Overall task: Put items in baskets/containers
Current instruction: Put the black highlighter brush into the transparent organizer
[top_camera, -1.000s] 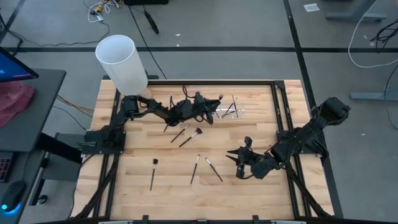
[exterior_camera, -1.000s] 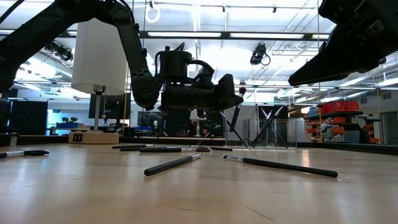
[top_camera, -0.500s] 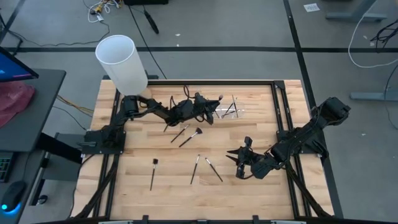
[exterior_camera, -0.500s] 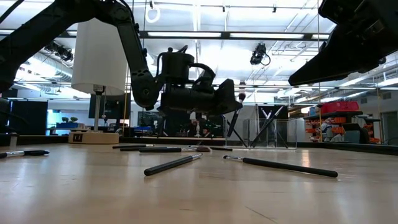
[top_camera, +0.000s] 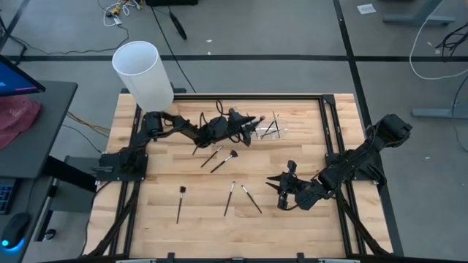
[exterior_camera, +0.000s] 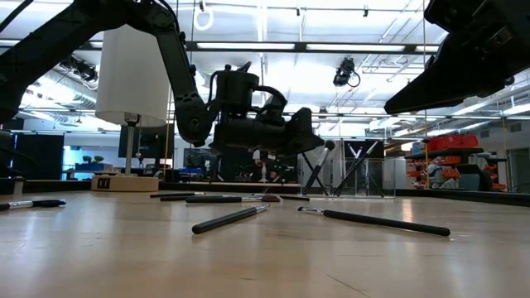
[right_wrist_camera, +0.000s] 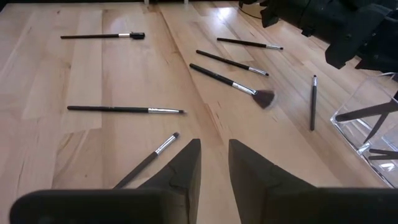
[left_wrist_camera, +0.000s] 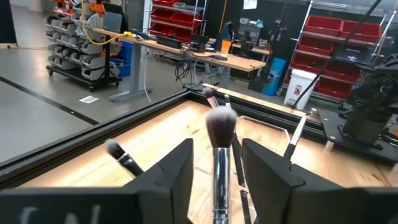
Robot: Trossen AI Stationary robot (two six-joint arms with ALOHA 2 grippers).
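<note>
— Fingers of the right gripper [top_camera: 276, 191], nearest the front: how do they stand?
— Slightly apart, with nothing between them. That gripper hangs low over the pale wooden slatted table [top_camera: 168, 234], towards its right side, pointing inward.
— And what lies around it?
— Thin dark-handled makeup brushes lie loose and flat on the boards. One with a black tip [top_camera: 180, 203] lies alone at the front left. Two slim ones [top_camera: 241, 198] lie close together just left of the right gripper. Farther back, near the middle, a fan-headed brush [top_camera: 224, 161] lies beside another thin one [top_camera: 212, 155].
— Then the left gripper [top_camera: 254, 126]?
— It is held above the back of the table, clear of the wood, reaching towards the right. Its fingers [left_wrist_camera: 180, 168] stand apart, and a silver-ferruled brush with a fluffy dark head [left_wrist_camera: 221, 124] rises between them with a gap on each side. In the low view that brush leans, head up.
— Where is the container?
— A small clear plastic holder [top_camera: 274, 130] sits just beyond the left gripper's fingertips, at the back. Several dark brushes already lean inside it. Whether the fluffy brush's lower end rests inside cannot be told.
— Anything behind that?
— A tall white cylinder [top_camera: 142, 73] on a round wooden base [exterior_camera: 124, 183] stands at the back left corner.
</note>
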